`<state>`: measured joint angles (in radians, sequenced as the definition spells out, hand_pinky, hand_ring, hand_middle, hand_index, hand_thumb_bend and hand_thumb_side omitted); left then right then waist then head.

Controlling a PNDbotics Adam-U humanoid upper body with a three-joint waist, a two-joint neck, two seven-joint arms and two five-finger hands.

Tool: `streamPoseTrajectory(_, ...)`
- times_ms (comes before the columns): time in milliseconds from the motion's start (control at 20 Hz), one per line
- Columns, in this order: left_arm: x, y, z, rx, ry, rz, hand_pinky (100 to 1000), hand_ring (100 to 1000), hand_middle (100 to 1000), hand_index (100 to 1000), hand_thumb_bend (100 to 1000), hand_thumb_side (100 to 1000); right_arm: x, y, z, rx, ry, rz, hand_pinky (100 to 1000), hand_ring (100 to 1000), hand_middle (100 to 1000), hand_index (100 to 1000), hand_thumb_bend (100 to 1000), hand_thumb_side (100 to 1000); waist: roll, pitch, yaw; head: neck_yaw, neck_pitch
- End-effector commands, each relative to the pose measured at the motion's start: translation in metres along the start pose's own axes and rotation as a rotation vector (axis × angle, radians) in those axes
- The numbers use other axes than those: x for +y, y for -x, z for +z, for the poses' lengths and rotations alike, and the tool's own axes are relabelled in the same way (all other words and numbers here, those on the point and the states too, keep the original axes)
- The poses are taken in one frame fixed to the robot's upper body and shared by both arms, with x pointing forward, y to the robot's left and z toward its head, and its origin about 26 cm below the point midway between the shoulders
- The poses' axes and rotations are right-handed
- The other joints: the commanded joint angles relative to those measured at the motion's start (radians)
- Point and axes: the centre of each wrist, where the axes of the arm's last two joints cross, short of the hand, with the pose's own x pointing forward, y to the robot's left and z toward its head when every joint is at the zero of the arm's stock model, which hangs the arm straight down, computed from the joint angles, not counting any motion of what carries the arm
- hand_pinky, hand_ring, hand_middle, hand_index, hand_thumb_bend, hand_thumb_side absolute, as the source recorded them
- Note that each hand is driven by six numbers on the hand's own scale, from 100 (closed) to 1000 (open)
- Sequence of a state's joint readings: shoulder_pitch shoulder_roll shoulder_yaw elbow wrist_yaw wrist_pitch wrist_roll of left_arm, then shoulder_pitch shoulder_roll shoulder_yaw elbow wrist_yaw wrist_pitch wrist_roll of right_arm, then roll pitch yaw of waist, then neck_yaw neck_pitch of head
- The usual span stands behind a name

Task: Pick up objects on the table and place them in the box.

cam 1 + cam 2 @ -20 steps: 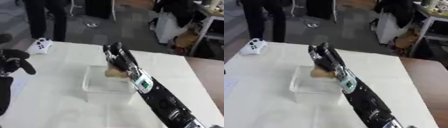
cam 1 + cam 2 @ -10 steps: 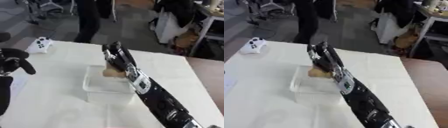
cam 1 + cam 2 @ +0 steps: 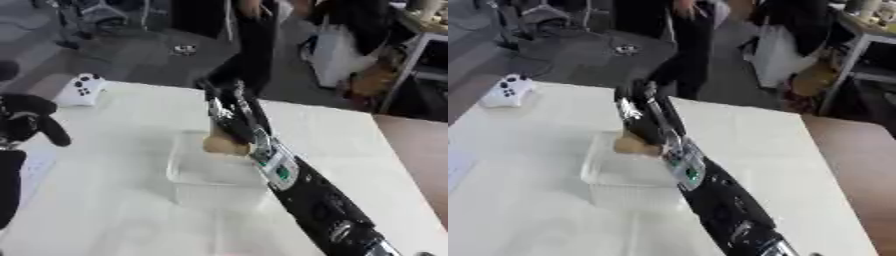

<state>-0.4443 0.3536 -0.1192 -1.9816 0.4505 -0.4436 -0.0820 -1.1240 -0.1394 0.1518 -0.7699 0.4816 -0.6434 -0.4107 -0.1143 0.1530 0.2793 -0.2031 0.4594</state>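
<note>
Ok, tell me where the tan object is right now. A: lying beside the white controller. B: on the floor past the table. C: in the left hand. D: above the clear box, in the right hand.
D: the tan object is held above the clear box in the right hand, far from the white controller.

The box [image 3: 214, 172] looks like clear, thin plastic with a slight sheen, and the tabletop [image 3: 114, 210] under it is smooth, matt white. Above the box, the right robot hand [image 3: 229, 112] is black with glossy highlights, against a tan, matt lump [image 3: 220, 145]; left of the box lies a white plastic controller [image 3: 80, 90].
</note>
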Motion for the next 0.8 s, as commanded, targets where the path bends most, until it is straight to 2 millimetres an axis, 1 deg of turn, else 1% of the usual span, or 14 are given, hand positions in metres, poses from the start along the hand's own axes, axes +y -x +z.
streamPoseTrajectory(50, -0.002, -0.005, -0.008, -0.035, 0.023, 0.006, 456, 673, 773, 728, 746, 720, -0.002, -0.002, -0.004, -0.054, 0.033, 0.004, 100, 100, 100, 348, 100, 868, 0.005, -0.011, 0.002, 0.003, -0.011)
streamPoseTrajectory(100, -0.002, -0.005, -0.009, -0.036, 0.025, 0.008, 456, 673, 773, 728, 746, 720, -0.001, -0.001, -0.002, -0.058, 0.034, 0.003, 100, 100, 100, 348, 100, 869, 0.005, -0.011, 0.003, 0.006, -0.011)
streamPoseTrajectory(150, -0.002, -0.005, -0.009, -0.036, 0.026, 0.009, 456, 673, 773, 728, 746, 720, -0.001, 0.0, 0.0, -0.059, 0.036, 0.003, 100, 100, 100, 348, 100, 849, 0.004, -0.01, 0.004, 0.009, -0.012)
streamPoseTrajectory(200, -0.002, -0.005, -0.009, -0.037, 0.027, 0.01, 456, 673, 773, 728, 746, 720, 0.0, 0.001, 0.002, -0.06, 0.037, 0.002, 100, 100, 100, 349, 100, 869, 0.004, -0.01, 0.004, 0.011, -0.012)
streamPoseTrajectory(500, -0.003, -0.005, -0.011, -0.038, 0.033, 0.016, 455, 674, 773, 728, 746, 721, 0.003, 0.004, 0.008, -0.061, 0.029, -0.004, 100, 100, 100, 351, 100, 875, 0.0, -0.008, 0.007, 0.016, -0.012)
streamPoseTrajectory(550, -0.003, -0.005, -0.011, -0.038, 0.034, 0.016, 455, 674, 773, 728, 747, 721, 0.004, 0.004, 0.008, -0.065, 0.025, -0.008, 100, 100, 100, 353, 100, 892, -0.001, -0.008, 0.008, 0.017, -0.013)
streamPoseTrajectory(600, -0.003, -0.005, -0.011, -0.038, 0.034, 0.017, 455, 674, 773, 728, 747, 721, 0.004, 0.004, 0.01, -0.068, 0.016, -0.011, 100, 100, 100, 364, 100, 953, -0.001, -0.008, 0.008, 0.018, -0.013)
streamPoseTrajectory(650, -0.003, -0.005, -0.011, -0.038, 0.034, 0.017, 455, 674, 773, 728, 747, 720, 0.005, 0.005, 0.011, -0.071, 0.0, -0.01, 100, 100, 137, 386, 100, 1000, -0.002, -0.009, 0.008, 0.02, -0.013)
streamPoseTrajectory(700, -0.003, -0.005, -0.011, -0.038, 0.035, 0.017, 455, 674, 773, 728, 747, 720, 0.005, 0.005, 0.011, -0.075, -0.013, -0.008, 100, 102, 271, 462, 100, 1000, -0.002, -0.009, 0.008, 0.021, -0.013)
streamPoseTrajectory(750, -0.003, -0.005, -0.011, -0.037, 0.035, 0.016, 455, 674, 772, 728, 747, 720, 0.005, 0.004, 0.011, -0.09, -0.043, 0.002, 100, 285, 431, 570, 173, 1000, -0.002, -0.009, 0.008, 0.022, -0.012)
streamPoseTrajectory(800, -0.003, -0.005, -0.011, -0.037, 0.035, 0.016, 455, 674, 773, 728, 747, 721, 0.006, 0.004, 0.011, -0.106, -0.075, 0.009, 237, 422, 552, 664, 280, 1000, -0.002, -0.01, 0.007, 0.024, -0.011)
